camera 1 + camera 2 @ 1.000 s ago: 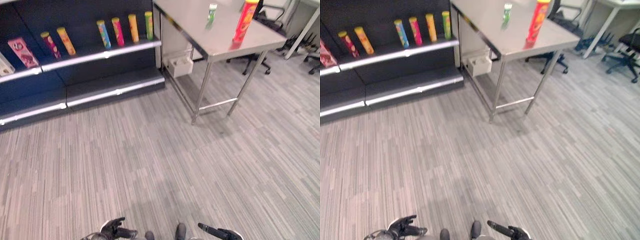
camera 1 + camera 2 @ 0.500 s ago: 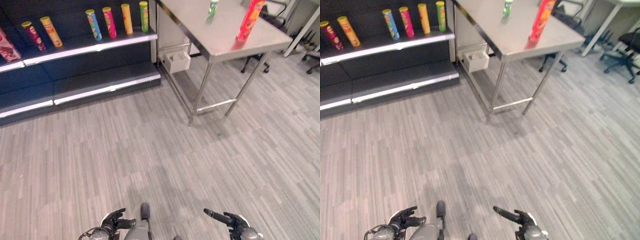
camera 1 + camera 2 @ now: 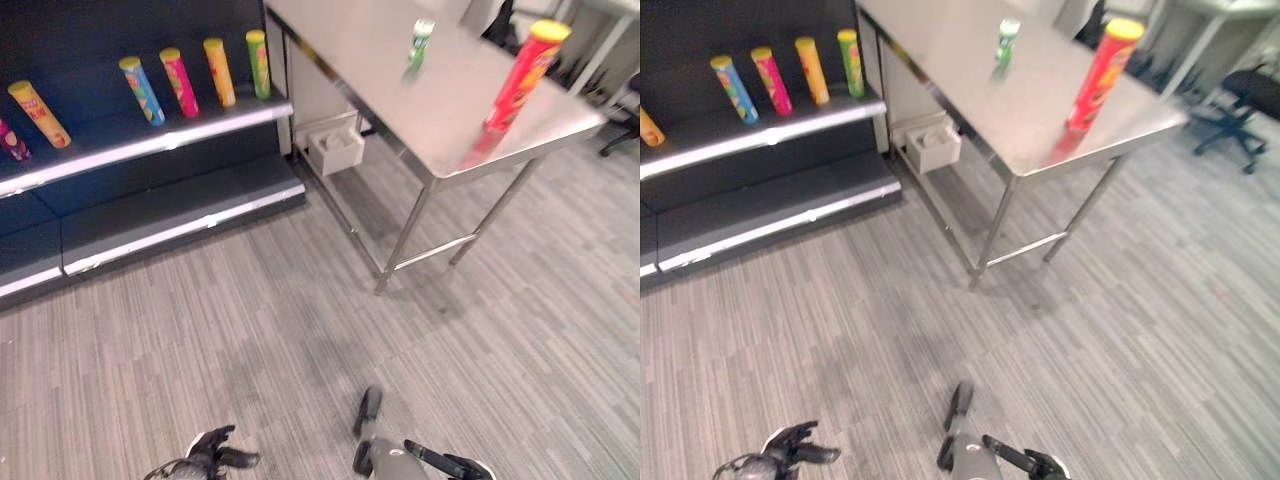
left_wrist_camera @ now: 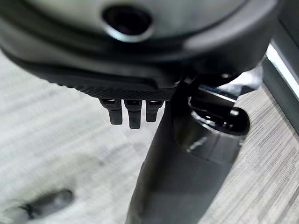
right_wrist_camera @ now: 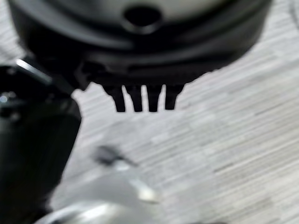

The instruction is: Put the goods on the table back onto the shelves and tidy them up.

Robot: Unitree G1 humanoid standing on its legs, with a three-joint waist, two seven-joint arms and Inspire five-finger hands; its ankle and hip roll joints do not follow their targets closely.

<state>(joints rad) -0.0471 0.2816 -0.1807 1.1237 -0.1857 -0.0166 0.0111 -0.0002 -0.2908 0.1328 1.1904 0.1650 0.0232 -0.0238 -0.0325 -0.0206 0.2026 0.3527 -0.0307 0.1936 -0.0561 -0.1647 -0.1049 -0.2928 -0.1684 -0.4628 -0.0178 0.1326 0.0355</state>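
Left eye view: the steel table (image 3: 440,120) stands at 1 o'clock with two goods on it, a tall red can (image 3: 518,82) upright near its outer edge and a small green bottle (image 3: 419,45) farther back. At 11 o'clock the dark shelves (image 3: 160,150) carry a row of upright cans (image 3: 200,78) in yellow, blue, pink, orange and green. Both hands hang low over grey carpet, the left hand (image 3: 215,457) at 7 o'clock and the right hand (image 3: 450,466) at 5 o'clock, each with loose, uncurled fingers and nothing held. Compared with half a second ago, the whole picture has swung: table and red can sit larger and nearer centre, the shelf row has slid leftward, a sign the camera turned toward the table. Judged from this, the robot is mid-approach; neither item is within reach yet
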